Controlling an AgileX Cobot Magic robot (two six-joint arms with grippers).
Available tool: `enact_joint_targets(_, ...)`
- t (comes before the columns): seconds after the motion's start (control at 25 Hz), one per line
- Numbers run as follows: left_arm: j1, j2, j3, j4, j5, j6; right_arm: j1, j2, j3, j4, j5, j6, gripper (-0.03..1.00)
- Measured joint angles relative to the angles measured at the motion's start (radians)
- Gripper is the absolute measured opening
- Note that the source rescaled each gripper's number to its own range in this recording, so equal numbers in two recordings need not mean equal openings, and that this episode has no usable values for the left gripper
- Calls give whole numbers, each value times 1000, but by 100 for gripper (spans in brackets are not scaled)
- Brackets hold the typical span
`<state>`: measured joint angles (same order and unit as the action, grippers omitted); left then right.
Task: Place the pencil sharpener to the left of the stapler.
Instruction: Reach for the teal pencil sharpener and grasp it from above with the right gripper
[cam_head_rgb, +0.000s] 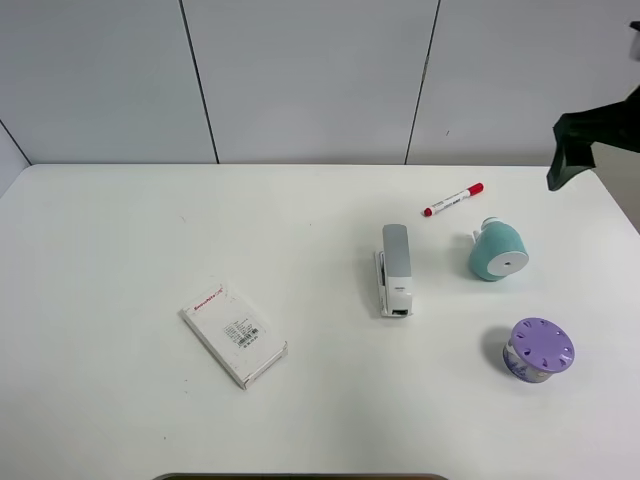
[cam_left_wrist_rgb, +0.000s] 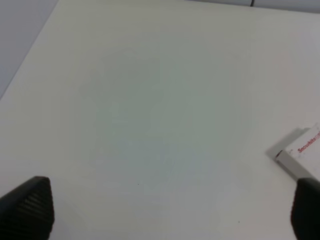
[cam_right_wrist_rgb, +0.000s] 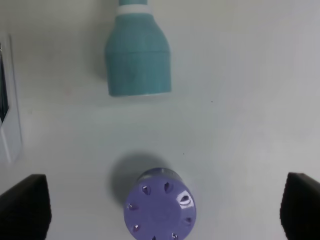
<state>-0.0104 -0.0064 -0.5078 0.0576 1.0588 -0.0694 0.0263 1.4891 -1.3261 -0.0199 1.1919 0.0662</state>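
Lying right of the long grey-and-white stapler (cam_head_rgb: 396, 268), the teal barrel-shaped plastic pencil sharpener (cam_head_rgb: 497, 251) sits nearest the wide-spread, empty right gripper (cam_head_rgb: 568, 150).

left end effector (cam_left_wrist_rgb: 165, 212): jaws wide apart | right end effector (cam_right_wrist_rgb: 162, 207): jaws wide apart, aloft

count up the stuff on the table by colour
teal: 1, the pencil sharpener
purple: 1, the round container
grey and white: 1, the stapler
white with red: 2, the box and the marker
total: 5
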Motion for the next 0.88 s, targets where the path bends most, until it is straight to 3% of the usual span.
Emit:
enact_joint_targets(0.32,0,0,0,0,0,0,0,247,-111,46,2,-24,99)
enact_joint_targets(0.88,0,0,0,0,0,0,0,484,-119,48,-76,-52,98)
